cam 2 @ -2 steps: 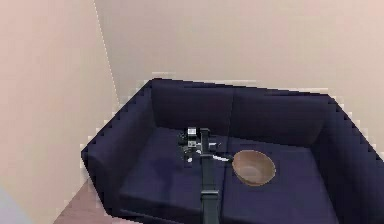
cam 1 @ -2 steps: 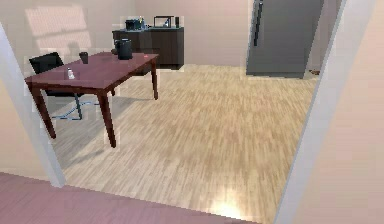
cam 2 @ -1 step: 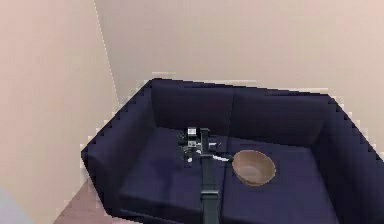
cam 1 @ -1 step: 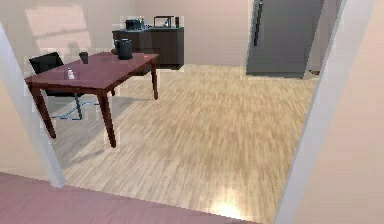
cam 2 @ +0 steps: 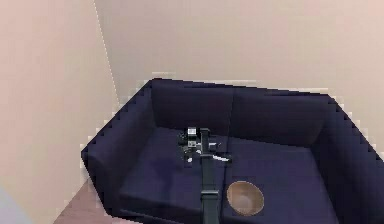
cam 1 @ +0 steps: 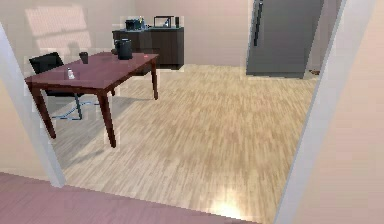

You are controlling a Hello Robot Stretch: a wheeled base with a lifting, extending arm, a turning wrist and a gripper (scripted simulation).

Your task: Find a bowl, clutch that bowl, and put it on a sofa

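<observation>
Bowl (cam 2: 244,197) is lying on sofa (cam 2: 280,112) seat, just beside arm (cam 2: 208,185). Gripper (cam 2: 189,142) is showing against the seat; can't tell if it's holding anything.

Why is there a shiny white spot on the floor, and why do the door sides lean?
Forward view: the spot on the floor is light glare; the door frame leans only in the picture. Arm side view: the sofa is evenly lit, no glare.
</observation>
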